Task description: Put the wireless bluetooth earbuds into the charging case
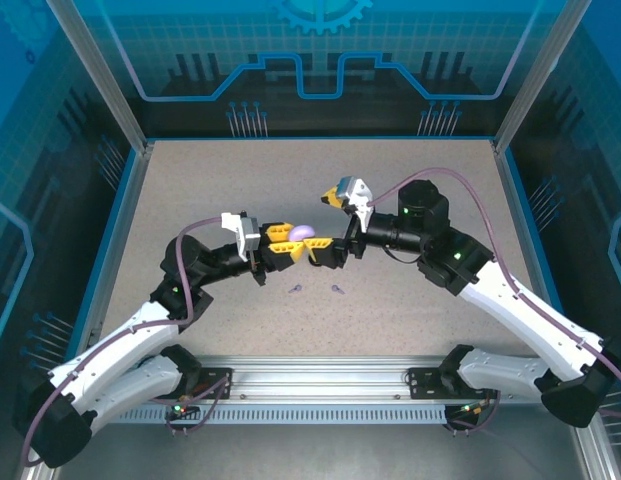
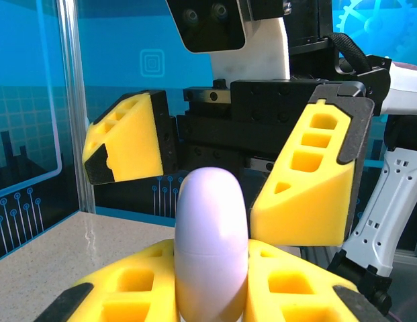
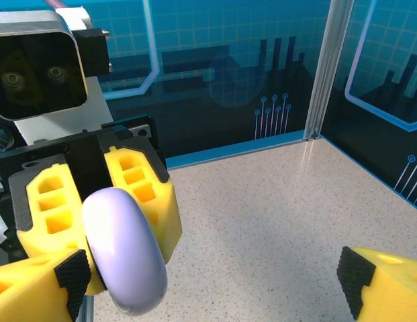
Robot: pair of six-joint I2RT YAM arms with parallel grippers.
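Left gripper [image 1: 290,243] is clenched on a closed lavender case [image 2: 211,248], holding it edge-on above the middle of the speckled table [image 1: 420,200]. Right gripper [image 1: 328,248] faces it close up, jaws spread wide, gripping nothing. Two tiny lavender earbuds [image 1: 295,289] lie on the table just nearer the arm bases, apart from each other.

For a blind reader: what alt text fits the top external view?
At the middle of a speckled table, the left gripper holds a lavender case while the open right gripper faces it. Two tiny lavender earbuds lie on the table just nearer the arms' bases.
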